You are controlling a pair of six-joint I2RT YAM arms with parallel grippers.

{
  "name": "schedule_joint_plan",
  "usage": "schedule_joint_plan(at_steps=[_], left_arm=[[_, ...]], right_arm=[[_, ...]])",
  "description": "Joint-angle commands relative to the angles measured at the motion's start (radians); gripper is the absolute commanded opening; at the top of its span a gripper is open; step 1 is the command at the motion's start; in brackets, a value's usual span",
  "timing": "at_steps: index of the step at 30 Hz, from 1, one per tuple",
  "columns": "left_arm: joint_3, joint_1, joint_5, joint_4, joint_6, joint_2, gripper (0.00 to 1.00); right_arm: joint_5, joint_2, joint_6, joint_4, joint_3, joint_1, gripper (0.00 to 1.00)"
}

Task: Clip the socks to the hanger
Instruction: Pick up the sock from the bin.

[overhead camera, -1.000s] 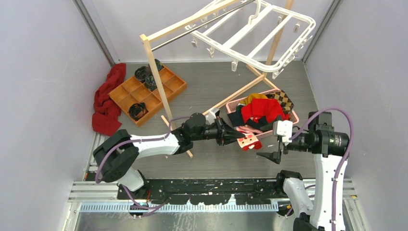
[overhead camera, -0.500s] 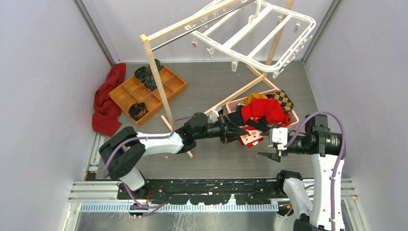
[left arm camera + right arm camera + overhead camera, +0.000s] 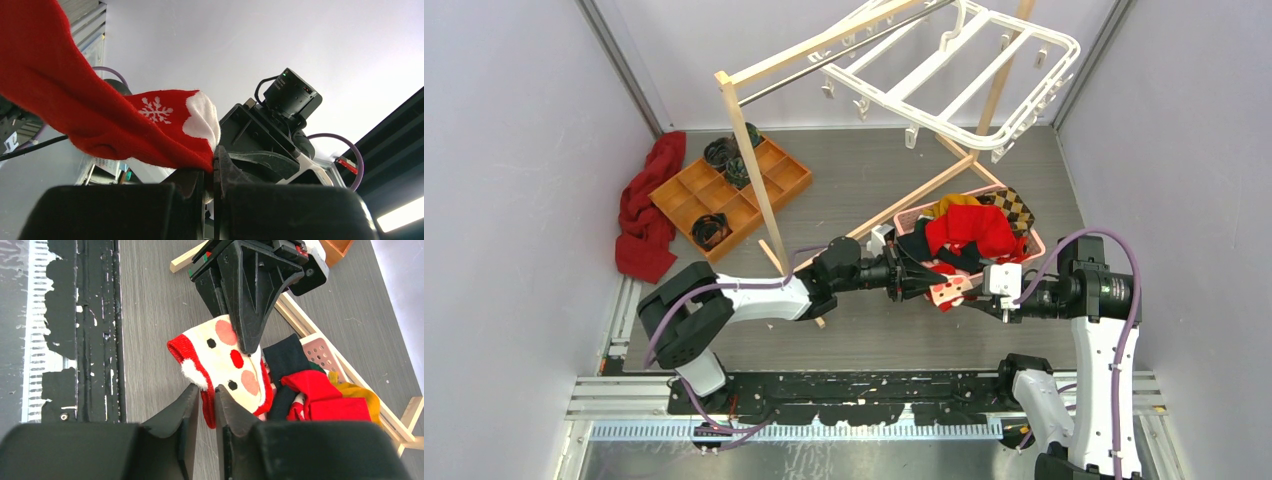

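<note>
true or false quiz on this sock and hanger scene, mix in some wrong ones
1. The left gripper grips a sock. True.
2. The sock is clipped to the hanger. False: it is held up between the grippers, and no sock is on the hanger.
3. The hanger hangs on the rack. True.
4. The right gripper is wide open, clear of the sock. False: its fingers pinch the sock's edge.
5. The tray lies right of the basket. False: it lies to the left.
</note>
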Motion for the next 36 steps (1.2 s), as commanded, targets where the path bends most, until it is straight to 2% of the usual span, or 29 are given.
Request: schedule_joint_plan(at_steps=[1,8,11,14,18,21,24,28,32,36], left_arm=[[0.044,-0.01,0.014,0.096,-0.017,0.012,0.0],[0.039,-0.013,0.009,0.11,-0.021,0.015,0.01],[0.026,-0.013,0.007,0.144,-0.022,0.026,0.04],[0.008,-0.013,0.008,0.209,-0.028,0.045,0.15],[-0.008,-0.011,0.003,0.242,0.008,0.038,0.38],[-0.018,-0.003,0.006,0.212,0.076,-0.001,0.48],[-0.03,0.007,0.01,0.134,0.175,-0.06,0.53],[-0.014,0.01,0.033,-0.092,0.36,-0.166,0.55],[0.047,0.009,0.057,-0.333,0.587,-0.275,0.59],[0.12,0.005,0.057,-0.534,0.85,-0.379,0.61]], right_arm=[[-0.014,-0.006,0.017,0.024,-0.005,0.007,0.2],[-0.015,-0.017,0.1,0.058,0.012,0.006,0.02],[-0.016,-0.016,0.154,0.056,0.04,0.006,0.01],[-0.008,-0.022,0.216,0.054,0.074,0.006,0.01],[0.011,-0.02,0.342,0.059,0.128,0.007,0.01],[0.032,-0.01,0.524,0.124,0.162,0.007,0.01],[0.066,-0.007,0.718,0.21,0.189,0.005,0.01],[0.103,0.008,0.877,0.276,0.228,0.005,0.01],[0.145,0.039,0.991,0.327,0.264,0.005,0.01],[0.138,0.079,1.037,0.327,0.289,0.005,0.01]])
